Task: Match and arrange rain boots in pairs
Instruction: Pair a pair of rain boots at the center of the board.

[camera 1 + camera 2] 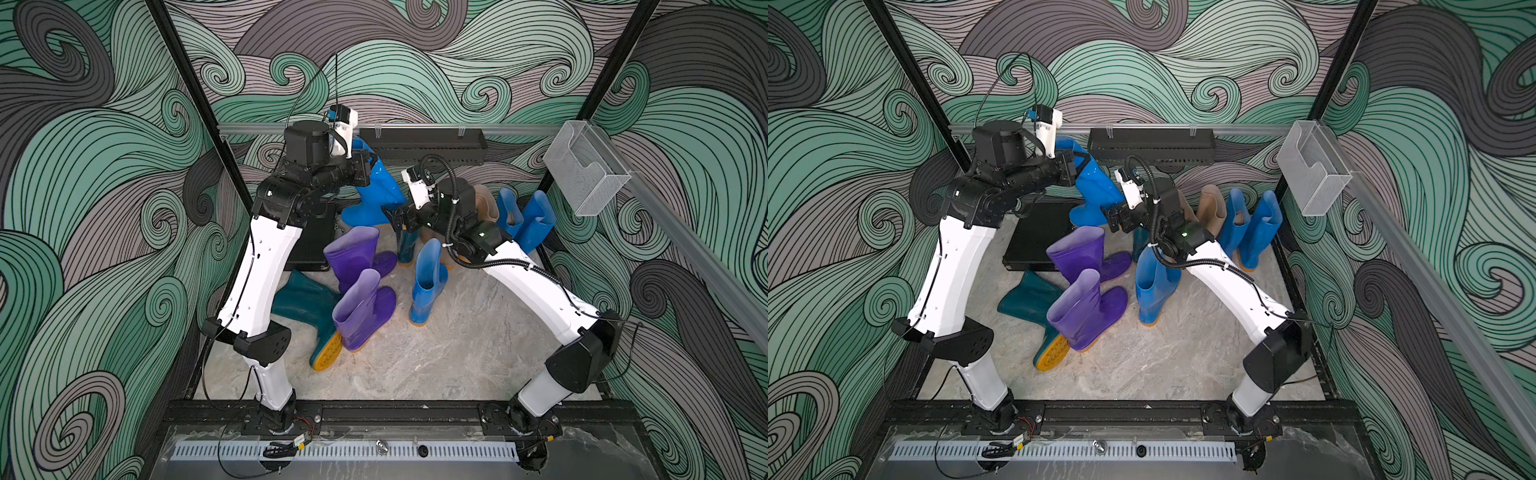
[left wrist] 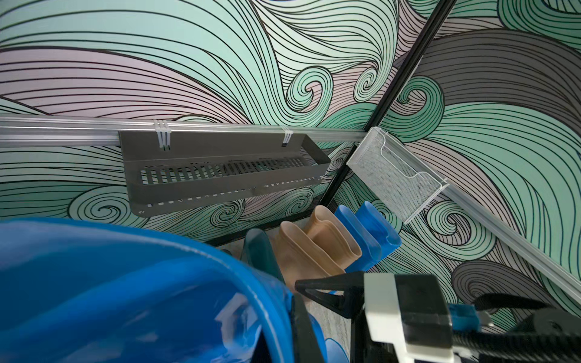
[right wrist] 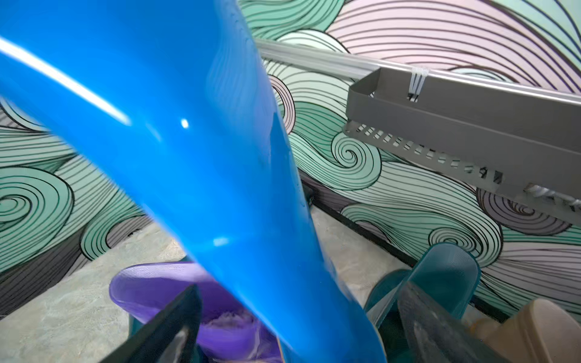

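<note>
Top views, left gripper [image 1: 368,165]: pinched shut on the cuff of the blue boot [image 1: 380,193], which hangs tilted just in front of the left end of the basket [image 1: 424,143].
Top views, right gripper [image 1: 1113,217]: down at that boot's foot, further out from the basket.
Left wrist, row: teal boot [image 2: 257,251], beige pair [image 2: 317,248] and blue pair [image 2: 367,234] lined up below the basket's right end.
Left wrist, basket: slotted, nothing showing inside.
Left wrist, holder [image 2: 396,179]: white wire mesh, just off the basket's right end, and it looks bare too.
Right wrist, right gripper: fingers [image 3: 169,327] spread either side of the foot, not squeezing.
Right wrist, underneath: purple boot [image 3: 141,292] right below the foot.
Doing it well: I'd close squarely on the foot before the left lets go. Keep it off the purple boot, then stand it by the spare blue boot [image 1: 428,282], well out from the basket.
</note>
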Controlling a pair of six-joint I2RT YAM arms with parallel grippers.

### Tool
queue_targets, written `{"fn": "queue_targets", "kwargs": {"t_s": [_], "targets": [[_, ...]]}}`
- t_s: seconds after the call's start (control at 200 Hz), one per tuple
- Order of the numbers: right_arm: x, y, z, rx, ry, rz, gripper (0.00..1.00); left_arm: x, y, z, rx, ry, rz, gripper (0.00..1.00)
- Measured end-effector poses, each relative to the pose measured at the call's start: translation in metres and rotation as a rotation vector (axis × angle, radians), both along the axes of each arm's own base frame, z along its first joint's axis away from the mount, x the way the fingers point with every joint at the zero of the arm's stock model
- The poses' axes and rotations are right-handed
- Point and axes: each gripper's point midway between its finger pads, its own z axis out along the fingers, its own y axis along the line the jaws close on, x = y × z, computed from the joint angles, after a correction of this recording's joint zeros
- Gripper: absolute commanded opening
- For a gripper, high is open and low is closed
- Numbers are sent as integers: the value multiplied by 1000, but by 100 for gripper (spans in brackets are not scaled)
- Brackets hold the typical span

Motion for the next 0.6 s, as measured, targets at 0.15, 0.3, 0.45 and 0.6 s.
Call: {"fn": "queue_targets", "kwargs": {"t_s": [0.15, 0.3, 0.45, 0.6], "targets": [[-4, 11, 8, 28, 0, 68, 71, -8, -14, -2, -2, 7, -49, 0], [-7, 20, 0, 44, 32, 145, 29, -16, -21, -3, -5, 20, -90, 0], [-8, 24, -3, 64, 55, 180, 0, -19, -25, -7, -1, 32, -106, 3], [-12, 18, -8, 97, 88, 148, 0, -22, -26, 1, -2, -4, -120, 81]]}}
